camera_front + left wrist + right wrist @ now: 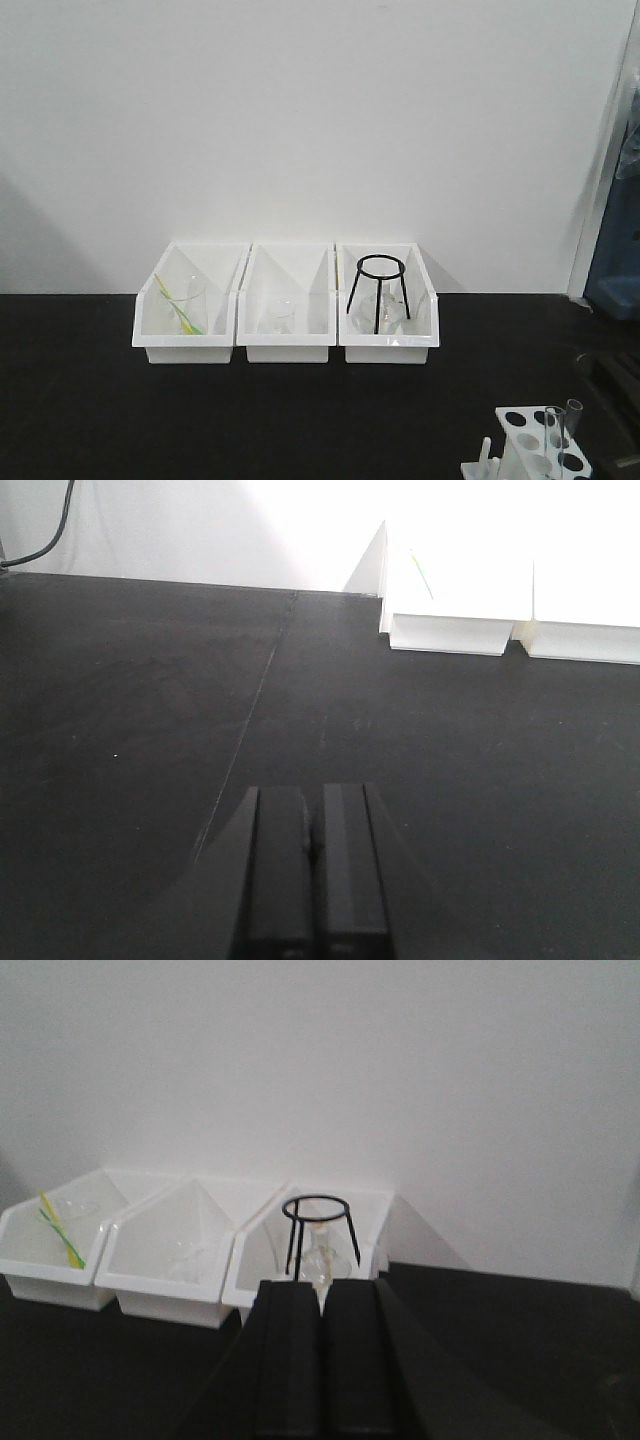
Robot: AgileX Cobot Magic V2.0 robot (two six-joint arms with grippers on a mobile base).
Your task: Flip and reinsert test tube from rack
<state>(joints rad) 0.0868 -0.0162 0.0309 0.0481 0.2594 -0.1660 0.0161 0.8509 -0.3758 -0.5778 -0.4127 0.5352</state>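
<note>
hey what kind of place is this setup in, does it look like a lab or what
Probably a lab bench mock-up: a test tube stands in a white rack, and three white bins hold glassware and a black tripod stand on a black table.

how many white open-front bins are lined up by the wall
3, side by side: left bin with a beaker and yellow-green sticks, middle bin with a small glass, right bin with a black tripod stand. None appear hidden.
</note>
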